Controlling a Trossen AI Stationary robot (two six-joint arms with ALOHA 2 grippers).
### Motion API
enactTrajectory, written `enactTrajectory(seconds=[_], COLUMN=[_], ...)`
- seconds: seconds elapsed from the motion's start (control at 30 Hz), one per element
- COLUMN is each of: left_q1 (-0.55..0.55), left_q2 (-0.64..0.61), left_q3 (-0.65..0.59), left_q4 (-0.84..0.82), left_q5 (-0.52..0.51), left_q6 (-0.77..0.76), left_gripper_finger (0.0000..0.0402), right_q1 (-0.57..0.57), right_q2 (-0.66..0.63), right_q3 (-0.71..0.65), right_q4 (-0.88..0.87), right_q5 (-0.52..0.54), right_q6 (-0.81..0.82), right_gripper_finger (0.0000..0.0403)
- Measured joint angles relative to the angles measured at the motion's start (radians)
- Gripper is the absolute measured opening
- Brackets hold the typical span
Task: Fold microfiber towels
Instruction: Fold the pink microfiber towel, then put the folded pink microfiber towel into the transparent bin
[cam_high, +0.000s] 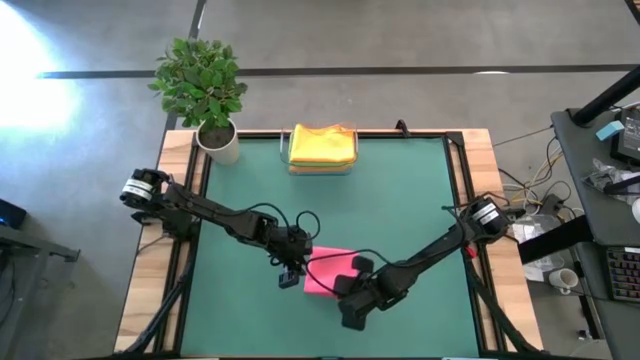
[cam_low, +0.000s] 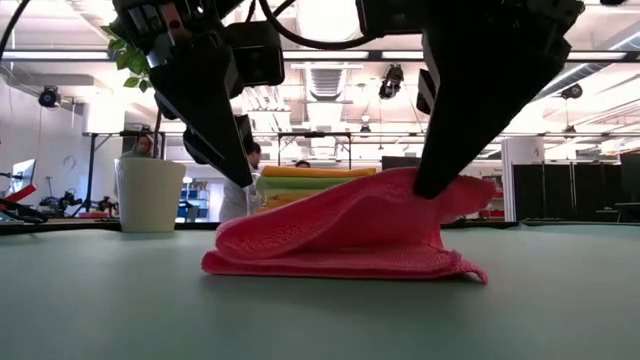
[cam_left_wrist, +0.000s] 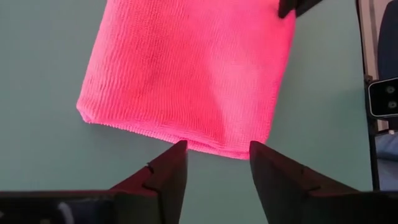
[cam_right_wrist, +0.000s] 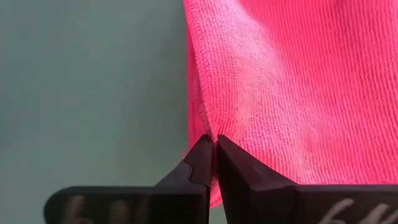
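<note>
Meanwhile, my right gripper (cam_right_wrist: 213, 155) pinches the pink towel (cam_high: 325, 270) at lower centre; left gripper (cam_left_wrist: 214, 163) open beside it—lifting could undo my fold.

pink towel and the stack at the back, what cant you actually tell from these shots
- Pink towel, high view: the right gripper and its arm cover its right edge, so its outline is hidden.
- Its layers, low view: the right gripper stands in front of the top fold.
- Yellow towel, high view: it tops the stack, hiding the cloths below.
- Tray, high view: only a sliver shows under that stack.
- Left gripper: open, off the cloth.
</note>
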Motion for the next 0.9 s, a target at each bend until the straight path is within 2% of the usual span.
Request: enactTrajectory(seconds=[0.13,0.37,0.53,0.6,0.9], left_q1=[0.000,0.000,0.001,0.003,0.064], left_q2=[0.000,0.000,0.000,-0.002,-0.082], left_q3=[0.000,-0.001,-0.003,-0.002,-0.007], left_q4=[0.000,0.000,-0.001,-0.008,-0.097], left_q5=[0.000,-0.001,-0.001,-0.001,-0.002], left_q6=[0.000,0.000,0.005,0.028,0.071], left_gripper_finger=[0.0158,0.0158,0.0158,0.0158,0.0158], right_q1=[0.000,-0.001,-0.001,-0.002,-0.003], right_q2=[0.000,0.000,-0.027,-0.055,-0.205], right_q3=[0.004,0.007,0.025,0.028,0.023], right_q4=[0.037,0.040,-0.032,-0.097,-0.452], right_q5=[-0.027,-0.046,-0.050,-0.029,0.194], right_q6=[-0.002,0.000,0.015,0.039,0.176], right_gripper_finger=[0.0031,0.0101,0.0136,0.0142,0.0135])
